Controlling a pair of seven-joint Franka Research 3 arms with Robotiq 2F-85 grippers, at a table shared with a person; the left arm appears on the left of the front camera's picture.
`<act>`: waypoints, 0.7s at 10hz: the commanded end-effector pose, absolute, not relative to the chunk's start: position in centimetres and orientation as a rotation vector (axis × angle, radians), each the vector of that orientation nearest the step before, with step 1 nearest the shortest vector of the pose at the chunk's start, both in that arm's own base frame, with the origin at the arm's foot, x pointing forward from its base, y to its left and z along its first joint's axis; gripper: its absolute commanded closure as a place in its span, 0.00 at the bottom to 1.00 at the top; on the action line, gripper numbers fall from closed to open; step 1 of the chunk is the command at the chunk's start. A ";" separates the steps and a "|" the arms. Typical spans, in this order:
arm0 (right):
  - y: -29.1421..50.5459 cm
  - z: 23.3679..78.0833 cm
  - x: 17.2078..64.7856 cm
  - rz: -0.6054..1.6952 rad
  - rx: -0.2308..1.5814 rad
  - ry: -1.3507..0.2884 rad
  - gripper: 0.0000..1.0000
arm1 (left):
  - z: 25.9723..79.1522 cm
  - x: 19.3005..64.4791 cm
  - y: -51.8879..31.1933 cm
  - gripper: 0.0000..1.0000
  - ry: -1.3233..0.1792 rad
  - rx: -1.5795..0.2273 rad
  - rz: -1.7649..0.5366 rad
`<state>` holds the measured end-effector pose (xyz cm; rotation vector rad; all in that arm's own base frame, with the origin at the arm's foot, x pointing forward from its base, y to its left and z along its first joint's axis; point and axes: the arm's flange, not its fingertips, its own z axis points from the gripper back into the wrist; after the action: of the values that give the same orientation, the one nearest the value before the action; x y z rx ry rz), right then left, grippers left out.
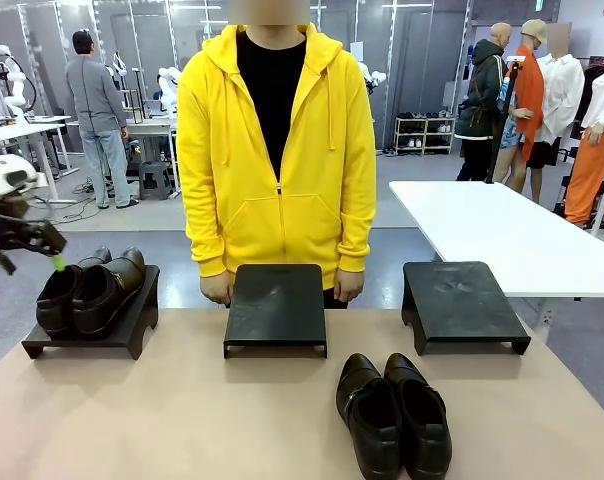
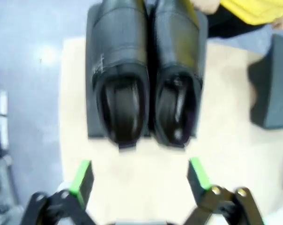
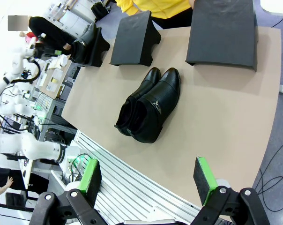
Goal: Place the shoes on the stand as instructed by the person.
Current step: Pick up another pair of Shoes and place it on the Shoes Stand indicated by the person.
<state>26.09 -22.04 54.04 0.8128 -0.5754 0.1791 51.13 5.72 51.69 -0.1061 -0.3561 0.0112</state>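
Shoe pair (image 1: 393, 415) on table (image 1: 132, 420), second pair (image 1: 87, 290) on left stand (image 1: 134, 330); left end effector (image 2: 139, 174), right end effector (image 3: 147, 178) spread.

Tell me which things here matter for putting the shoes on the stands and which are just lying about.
For the job: left pair on the left stand; loose pair on the table; middle stand; right stand; person in yellow hoodie.
Just about: white side table; background shelf.
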 end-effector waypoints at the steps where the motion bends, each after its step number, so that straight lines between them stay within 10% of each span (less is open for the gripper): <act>1: -22.1 54.0 26.0 0.187 0.818 -0.584 0.00 | 54.2 45.9 9.0 0.00 -0.250 -0.319 0.021; 7: -22.1 54.0 26.0 0.187 0.818 -0.584 0.00 | 52.6 36.4 21.1 0.00 -0.264 -0.918 -0.031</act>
<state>26.14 -22.06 53.98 0.8132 -0.5734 0.1780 35.84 20.11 52.96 -0.8146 -0.2856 0.0116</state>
